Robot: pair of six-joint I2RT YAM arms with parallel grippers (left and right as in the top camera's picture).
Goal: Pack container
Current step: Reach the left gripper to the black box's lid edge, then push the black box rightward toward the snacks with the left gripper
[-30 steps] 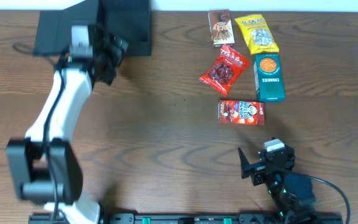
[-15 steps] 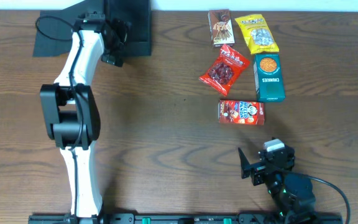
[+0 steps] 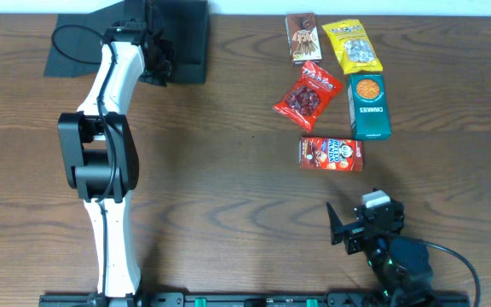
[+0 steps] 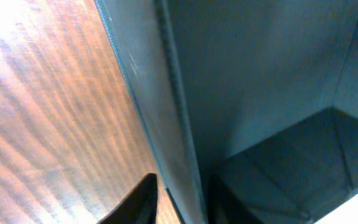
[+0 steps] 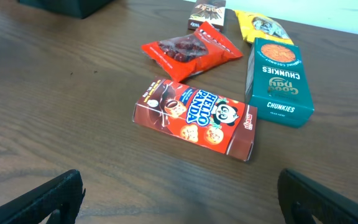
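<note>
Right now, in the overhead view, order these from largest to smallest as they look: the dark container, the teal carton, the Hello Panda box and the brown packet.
1. The container, by far.
2. The teal carton and the Hello Panda box: too close to rank.
3. The brown packet.

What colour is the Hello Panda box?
The Hello Panda box is mostly red with one dark brown end; clearest in the right wrist view.

Bare counter lies wide open between the box far left and the snack packets crowded just right of centre.
</note>
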